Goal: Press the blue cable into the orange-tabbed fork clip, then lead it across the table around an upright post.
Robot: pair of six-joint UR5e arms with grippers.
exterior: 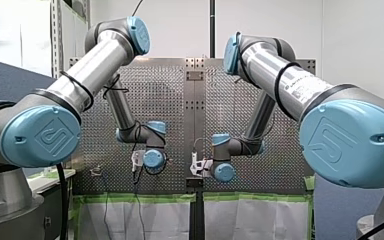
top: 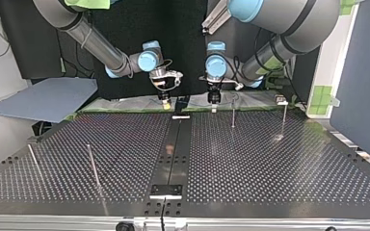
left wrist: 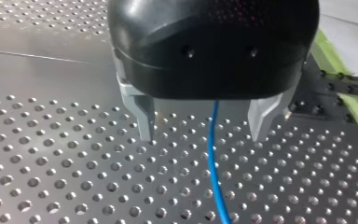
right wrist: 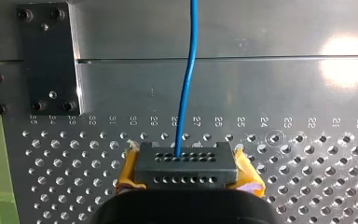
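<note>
The blue cable [left wrist: 213, 168] runs along the perforated table [left wrist: 51, 163], passing loose between the metal fingers [left wrist: 144, 119] of my left gripper [left wrist: 205, 137], which is open just above the plate. In the right wrist view, my right gripper [right wrist: 186, 161] holds the black perforated clip with orange tabs, and the cable [right wrist: 186, 79] leads straight ahead from it. In the top view both grippers hang at the far edge, my right [top: 165, 105] at the left and my left [top: 213, 106] at the right.
Thin upright posts stand on the table [top: 270, 163]: two near the far right [top: 232, 114] [top: 284, 118], two at the near left [top: 92, 163] [top: 33, 161]. A dark centre strip [top: 176, 144] splits the table. A black plate [right wrist: 49, 56] is bolted beside the cable.
</note>
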